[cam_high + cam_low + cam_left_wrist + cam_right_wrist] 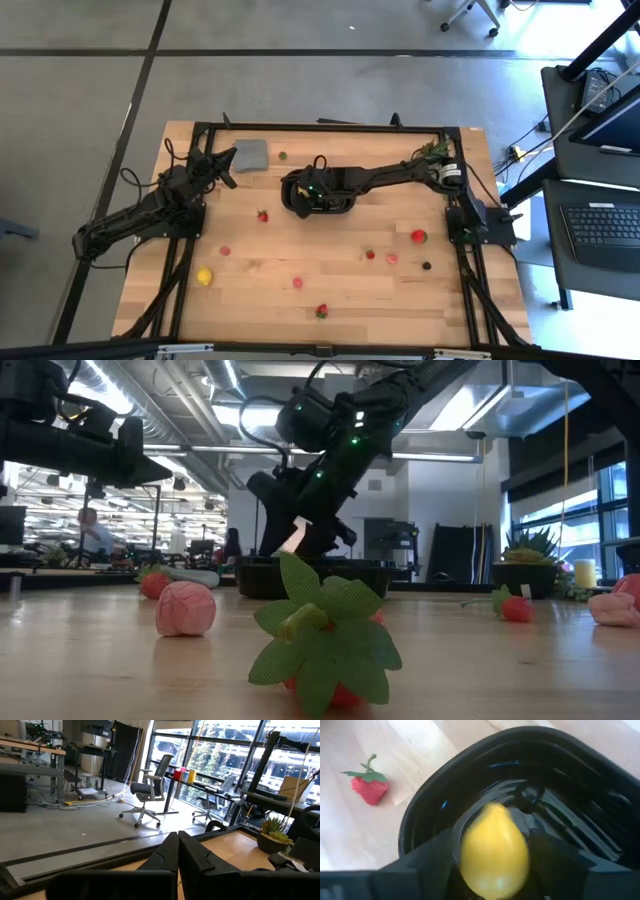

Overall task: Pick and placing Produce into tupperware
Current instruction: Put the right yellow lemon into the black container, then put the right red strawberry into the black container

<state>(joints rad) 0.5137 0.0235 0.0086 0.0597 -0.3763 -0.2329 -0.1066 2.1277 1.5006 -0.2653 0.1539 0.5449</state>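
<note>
We've got the right gripper (318, 200) directly over the black tray (300, 205), which sits on the wooden surface (330, 265) just beside the flat grey piece (250, 152). In the right wrist view a yellow lemon (494, 851) sits between the jaws above the tray interior; jaws look parted around it, but whether they're gripping it or have let go we can't tell. A red strawberry (369, 786) lies on the surface just outside the tray rim. Rest of the produce is scattered farther from the tray: another lemon (204, 276), a bigger red strawberry (418, 237), pink pcs (392, 258), a dark berry (427, 266). Left gripper (226, 164) waits on the grey piece's far side from the tray, jaws closed, nothing held.
</note>
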